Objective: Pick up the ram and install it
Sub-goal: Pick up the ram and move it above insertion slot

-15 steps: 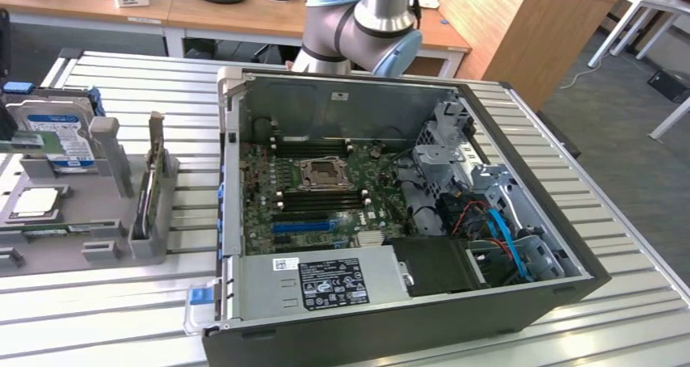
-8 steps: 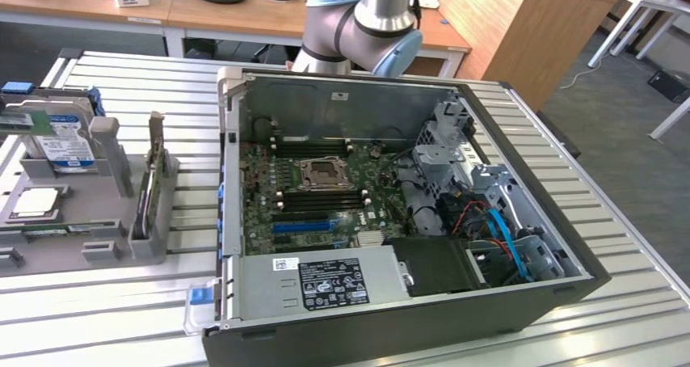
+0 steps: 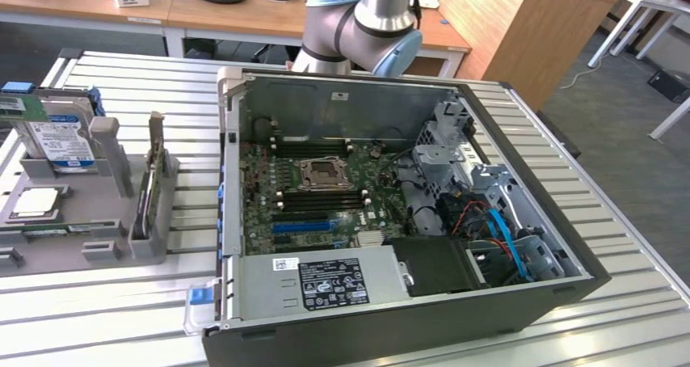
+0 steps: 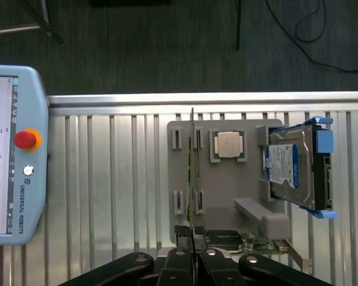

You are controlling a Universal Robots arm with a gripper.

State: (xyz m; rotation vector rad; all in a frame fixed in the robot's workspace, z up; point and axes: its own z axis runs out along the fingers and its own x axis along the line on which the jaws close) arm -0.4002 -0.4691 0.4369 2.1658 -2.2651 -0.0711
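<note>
Pick-up is judged already done: the ram [image 4: 192, 161] is held upright above the grey holder [image 4: 227, 185] on the counter [image 4: 107, 179]. The tool [image 4: 193, 259] is held clenched on the ram above it. Carrying and alignment to the computer's slot would be needed.

Silver-grey arm [image 3: 377, 11], black gripper [image 4: 193, 257]
Pale blue caps [image 3: 401, 56] on rounded joints; silver pivot screws [image 4: 142, 259] dot black linkage bars [image 4: 116, 269] flanking the tool's centre line.
</note>
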